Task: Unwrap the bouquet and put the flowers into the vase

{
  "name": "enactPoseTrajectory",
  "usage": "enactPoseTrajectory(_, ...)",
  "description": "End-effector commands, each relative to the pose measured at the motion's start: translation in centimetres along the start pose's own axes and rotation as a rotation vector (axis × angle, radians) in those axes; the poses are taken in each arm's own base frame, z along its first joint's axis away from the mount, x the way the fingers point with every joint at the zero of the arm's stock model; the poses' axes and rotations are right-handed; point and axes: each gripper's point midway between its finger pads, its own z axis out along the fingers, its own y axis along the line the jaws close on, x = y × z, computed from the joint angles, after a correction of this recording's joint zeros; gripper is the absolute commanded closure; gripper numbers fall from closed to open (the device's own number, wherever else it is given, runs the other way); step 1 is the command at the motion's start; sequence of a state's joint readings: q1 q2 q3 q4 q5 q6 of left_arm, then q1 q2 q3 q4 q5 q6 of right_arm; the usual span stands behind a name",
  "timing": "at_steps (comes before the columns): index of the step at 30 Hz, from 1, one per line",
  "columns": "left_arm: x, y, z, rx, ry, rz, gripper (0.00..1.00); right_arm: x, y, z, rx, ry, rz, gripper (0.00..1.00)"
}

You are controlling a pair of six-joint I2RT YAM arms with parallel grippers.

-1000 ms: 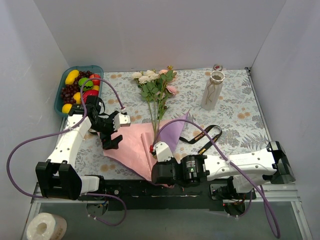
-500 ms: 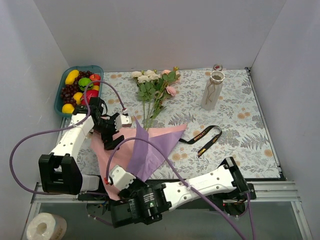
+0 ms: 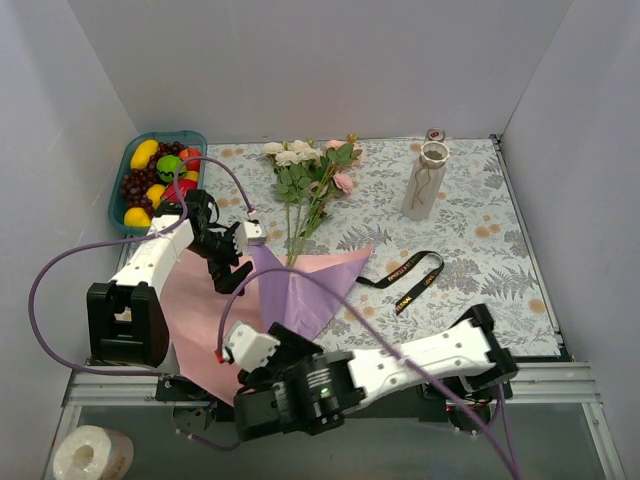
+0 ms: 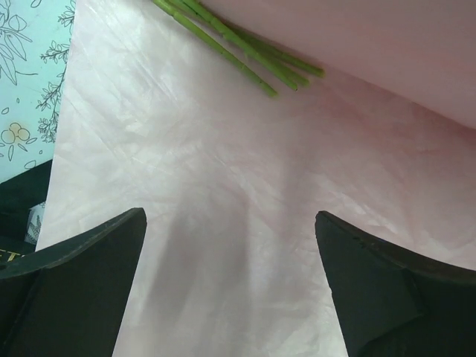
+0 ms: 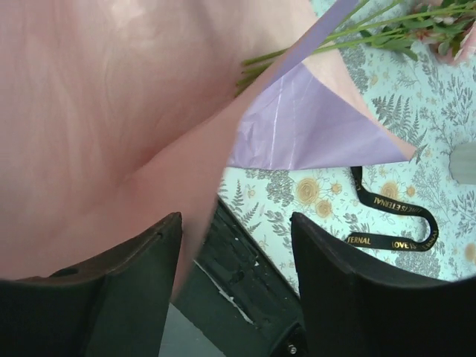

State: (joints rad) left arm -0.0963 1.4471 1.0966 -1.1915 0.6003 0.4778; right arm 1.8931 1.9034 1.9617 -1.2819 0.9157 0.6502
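The bouquet lies unwrapped. The flowers (image 3: 312,178) rest loose on the floral cloth at the back middle, their green stem ends (image 4: 253,56) on the pink paper (image 3: 195,315). A purple sheet (image 3: 300,290) lies folded over the pink one. The cream vase (image 3: 425,180) stands upright at the back right. My left gripper (image 3: 228,272) hovers open over the pink paper (image 4: 223,163), holding nothing. My right gripper (image 5: 234,223) hangs open past the table's near edge; the pink paper's edge (image 5: 186,186) droops beside its left finger.
The black gold-lettered ribbon (image 3: 405,275) lies on the cloth right of the paper. A blue basket of plastic fruit (image 3: 160,172) sits at the back left. A small red-topped jar (image 3: 435,133) stands behind the vase. White walls close in three sides.
My right arm swung to the near left, dragging the paper with it, then its jaws opened and let the paper go. The flowers stayed on the cloth.
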Motion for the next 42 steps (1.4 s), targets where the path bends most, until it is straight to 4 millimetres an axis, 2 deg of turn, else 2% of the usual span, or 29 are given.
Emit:
enactPoseTrajectory(1, -1.8, 0.1, -0.7, -0.013, -0.062, 0.042, 0.03, -7.0, -11.0, -6.8, -0.131, -0.264, 0.333, 0.26)
enactPoseTrajectory(2, -2.0, 0.0, -0.8, -0.010, -0.068, 0.046, 0.03, -5.7, -11.6, -5.0, -0.134, -0.241, 0.344, 0.23)
enactPoseTrajectory(3, -2.3, -0.1, -0.8, -0.003, -0.077, 0.049, 0.03, -5.0, -14.5, -5.2, -0.158, -0.261, 0.417, 0.22)
enactPoseTrajectory(4, -2.4, -0.7, -0.9, 0.017, -0.084, 0.052, 0.03, -5.5, -17.0, -2.9, -0.174, -0.263, 0.527, 0.21)
enactPoseTrajectory(5, -2.7, -0.8, -1.1, 0.022, -0.092, 0.057, 0.03, -4.7, -18.4, -1.6, -0.160, -0.260, 0.553, 0.21)
enactPoseTrajectory(6, -2.9, -1.0, -1.1, 0.029, -0.094, 0.062, 0.03, -2.2, -18.9, 0.6, -0.145, -0.216, 0.551, 0.21)
enactPoseTrajectory(7, -3.0, -1.3, -1.2, 0.035, -0.095, 0.064, 0.03, -1.8, -20.5, 2.4, -0.167, -0.199, 0.593, 0.21)
enactPoseTrajectory(9, -3.0, -1.5, -1.3, 0.032, -0.092, 0.076, 0.03, -2.2, -20.4, 5.1, -0.185, -0.193, 0.607, 0.21)
enactPoseTrajectory(11, -2.9, -1.3, -1.3, 0.022, -0.083, 0.082, 0.03, -3.3, -20.4, 6.5, -0.192, -0.187, 0.587, 0.21)
enactPoseTrajectory(12, -3.0, -1.4, -1.3, 0.021, -0.084, 0.085, 0.03, -3.4, -19.6, 8.4, -0.187, -0.143, 0.558, 0.21)
enactPoseTrajectory(13, -3.1, -1.4, -1.4, 0.022, -0.085, 0.086, 0.03, -5.5, -20.1, 8.1, -0.192, -0.179, 0.559, 0.21)
enactPoseTrajectory(15, -4.1, -1.4, -1.7, 0.022, -0.112, 0.086, 0.03, -6.5, -19.8, 9.4, -0.186, -0.169, 0.526, 0.21)
enactPoseTrajectory(18, -6.1, -2.1, -1.6, 0.051, -0.159, 0.083, 0.03, -8.3, -20.5, 8.6, -0.194, -0.225, 0.536, 0.21)
enactPoseTrajectory(19, -7.1, -1.7, -1.6, 0.034, -0.181, 0.096, 0.02, -8.6, -20.3, 8.1, -0.219, -0.244, 0.537, 0.21)
enactPoseTrajectory(20, -7.4, -1.7, -1.2, 0.044, -0.179, 0.089, 0.02, -7.8, -19.7, 8.3, -0.241, -0.234, 0.534, 0.21)
enactPoseTrajectory(21, -8.1, -2.0, -0.8, 0.054, -0.176, 0.096, 0.02, -8.4, -20.0, 7.0, -0.263, -0.286, 0.566, 0.21)
enactPoseTrajectory(24, -8.9, -2.1, 0.2, 0.081, -0.166, 0.085, 0.02, -7.5, -18.8, 5.9, -0.326, -0.306, 0.592, 0.21)
enactPoseTrajectory(28, -9.5, -2.6, 1.1, 0.109, -0.158, 0.057, 0.02, -8.3, -17.4, 3.2, -0.426, -0.415, 0.601, 0.21)
enactPoseTrajectory(31, -10.3, -2.7, 1.4, 0.125, -0.170, 0.054, 0.02, -8.6, -15.7, 2.5, -0.453, -0.405, 0.567, 0.21)
enactPoseTrajectory(32, -10.8, -2.6, 1.2, 0.126, -0.177, 0.049, 0.02, -8.1, -14.7, 3.2, -0.452, -0.362, 0.551, 0.21)
enactPoseTrajectory(34, -11.2, -2.6, 1.4, 0.139, -0.182, 0.044, 0.02, -8.3, -13.5, 3.2, -0.455, -0.337, 0.548, 0.21)
enactPoseTrajectory(35, -11.4, -2.6, 1.3, 0.143, -0.186, 0.040, 0.02, -7.3, -12.7, 4.3, -0.444, -0.278, 0.536, 0.23)
enactPoseTrajectory(38, -11.7, -2.5, 1.2, 0.142, -0.188, 0.047, 0.02, -6.3, -11.7, 5.7, -0.414, -0.210, 0.533, 0.25)
enactPoseTrajectory(42, -11.5, -2.9, 1.0, 0.145, -0.182, 0.054, 0.02, -5.5, -11.4, 6.8, -0.371, -0.156, 0.533, 0.30)
